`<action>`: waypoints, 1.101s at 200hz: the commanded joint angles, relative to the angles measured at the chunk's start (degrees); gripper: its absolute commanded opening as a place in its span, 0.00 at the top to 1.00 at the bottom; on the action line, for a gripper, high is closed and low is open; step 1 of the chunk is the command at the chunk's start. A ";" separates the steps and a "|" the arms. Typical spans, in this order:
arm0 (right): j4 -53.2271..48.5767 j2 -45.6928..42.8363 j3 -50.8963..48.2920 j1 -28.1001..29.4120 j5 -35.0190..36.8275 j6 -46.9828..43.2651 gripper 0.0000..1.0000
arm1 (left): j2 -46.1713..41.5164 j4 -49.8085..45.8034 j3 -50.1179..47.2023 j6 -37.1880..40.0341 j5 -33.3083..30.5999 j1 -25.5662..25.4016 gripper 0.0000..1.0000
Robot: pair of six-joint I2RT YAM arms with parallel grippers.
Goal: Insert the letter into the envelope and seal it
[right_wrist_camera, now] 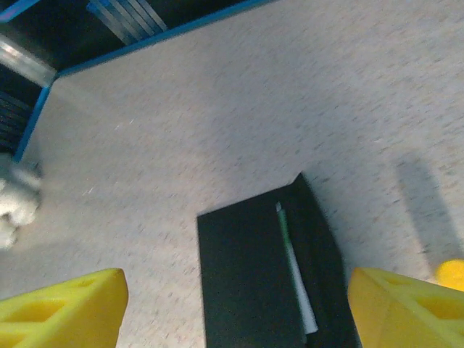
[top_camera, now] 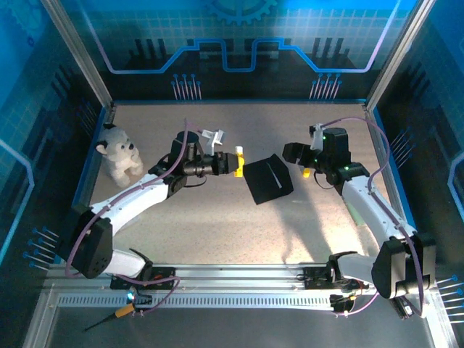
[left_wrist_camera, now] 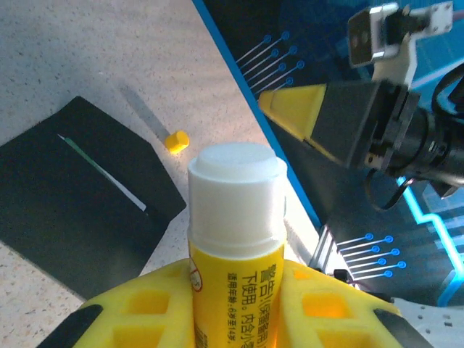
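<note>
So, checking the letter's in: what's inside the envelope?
A thin white, green-edged strip of the letter shows at the envelope opening; the rest is covered by black paper.

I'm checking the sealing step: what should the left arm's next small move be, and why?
Probably keep the left tool, gripping the glue stick, up and angle it to meet the right tool, clear of the envelope. A small yellow cap lies on the table beside it, the letter shows as just a sliver at its opening, and the right tool stands open and apart.
</note>
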 commanded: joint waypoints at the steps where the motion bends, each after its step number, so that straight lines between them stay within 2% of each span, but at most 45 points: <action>1: -3.40 -0.34 1.74 -0.62 -10.29 -2.49 0.21 | -1.58 4.82 0.51 -4.62 -0.03 0.89 1.00; 54: -2.07 0.92 2.75 -0.54 -26.30 -1.10 0.27 | -1.29 11.66 -0.47 -11.36 0.95 2.23 1.00; 82: 0.49 2.50 3.30 0.29 -34.56 -0.73 0.31 | -0.36 13.26 -0.20 -12.56 1.97 2.55 1.00; 130: 5.46 3.73 3.93 4.55 -41.87 0.06 0.34 | 0.12 15.96 -0.57 -14.18 2.71 2.72 1.00; 143: 4.46 4.10 4.95 6.58 -41.29 -0.74 0.36 | 0.13 16.49 -0.74 -14.66 2.66 2.85 1.00; 168: 1.32 3.90 6.73 11.22 -35.92 -3.23 0.39 | -0.28 15.67 -0.76 -15.27 1.01 2.87 1.00; 220: -7.16 4.58 12.40 20.83 -13.71 -4.66 0.44 | -4.20 11.59 -2.00 -14.89 -5.52 2.75 1.00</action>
